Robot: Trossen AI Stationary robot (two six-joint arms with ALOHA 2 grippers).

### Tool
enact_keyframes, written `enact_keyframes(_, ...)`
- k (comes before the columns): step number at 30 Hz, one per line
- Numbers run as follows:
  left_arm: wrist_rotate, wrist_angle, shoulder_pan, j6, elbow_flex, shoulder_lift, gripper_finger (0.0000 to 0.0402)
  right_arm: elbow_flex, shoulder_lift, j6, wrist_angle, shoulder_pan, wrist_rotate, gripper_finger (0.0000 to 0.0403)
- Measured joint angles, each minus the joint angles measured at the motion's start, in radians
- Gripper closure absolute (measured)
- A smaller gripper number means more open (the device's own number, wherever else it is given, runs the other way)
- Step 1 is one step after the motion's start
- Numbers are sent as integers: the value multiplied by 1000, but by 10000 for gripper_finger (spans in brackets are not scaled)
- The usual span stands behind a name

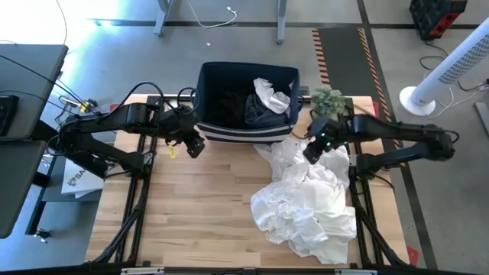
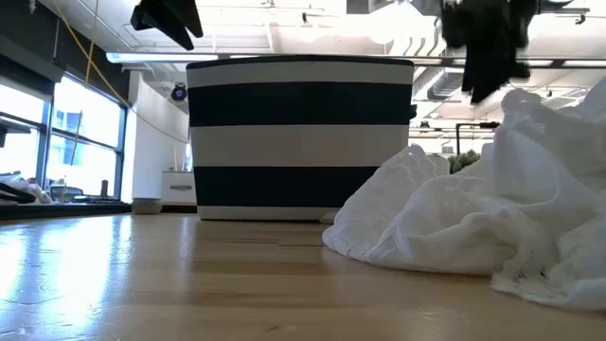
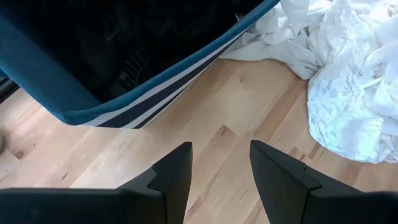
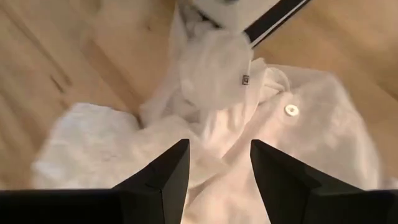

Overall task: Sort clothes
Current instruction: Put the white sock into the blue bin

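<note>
- Right gripper (image 1: pixel 312 150): fingers parted, holding nothing; hangs above the far end of the white garments (image 1: pixel 309 200), which lie heaped along the worktop's (image 1: pixel 206 206) right side toward its near edge
- Left gripper (image 1: pixel 195 147): fingers parted, empty; beside the striped navy bin's (image 1: pixel 243 131) front left corner; dark clothes (image 1: pixel 237 103) lie inside the bin, toward its near side

Two dark, matte, jointed arms showing black cabling along the links. Left end effector (image 3: pixel 221 174) and right end effector (image 4: pixel 219 171) each carrying two black, wedge-shaped fingers.
</note>
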Motion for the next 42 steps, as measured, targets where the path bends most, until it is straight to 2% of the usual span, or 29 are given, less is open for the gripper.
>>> enact_keyframes(4, 4, 0, 0, 0, 0, 0, 243, -194, -2, -99, 260, -46, -62, 235)
enact_keyframes(8, 9, 0, 0, -6, 0, 0, 243, -330, 34, -67, 458, -92, -79, 235)
enact_keyframes(13, 10, 1, 0, -44, 0, 0, 243, -405, 76, 4, 589, -131, -71, 235)
enact_keyframes(17, 12, 17, 0, -67, 0, 0, 243, -421, 116, -82, 788, -134, -188, 239)
enact_keyframes(20, 13, 63, 0, -70, 0, 0, 243, -420, 145, -73, 873, -133, -280, 271)
enact_keyframes(24, 4, 142, -1, -48, 0, 0, 243, -402, 161, 46, 856, -131, -325, 375)
enact_keyframes(25, 2, 166, 0, -35, 0, 0, 243, -395, 160, 63, 855, -126, -327, 388)
enact_keyframes(29, 0, 255, 0, 17, 0, 0, 243, -331, 152, 59, 815, -94, -320, 395)
enact_keyframes(32, 0, 291, 0, 37, 0, 0, 243, -254, 152, -57, 744, -55, -309, 400)
enact_keyframes(34, 0, 287, 0, 43, 0, 0, 243, -209, 152, -143, 691, -25, -266, 396)
enact_keyframes(36, 0, 280, 0, 43, 0, 0, 243, -177, 152, -212, 624, 4, -199, 396)
enact_keyframes(39, 11, 276, 0, 43, 0, 0, 243, -153, 160, -265, 511, 37, -41, 389)
enact_keyframes(42, 26, 275, 0, 43, 0, 1, 243, -166, 174, -250, 477, 45, 59, 359)
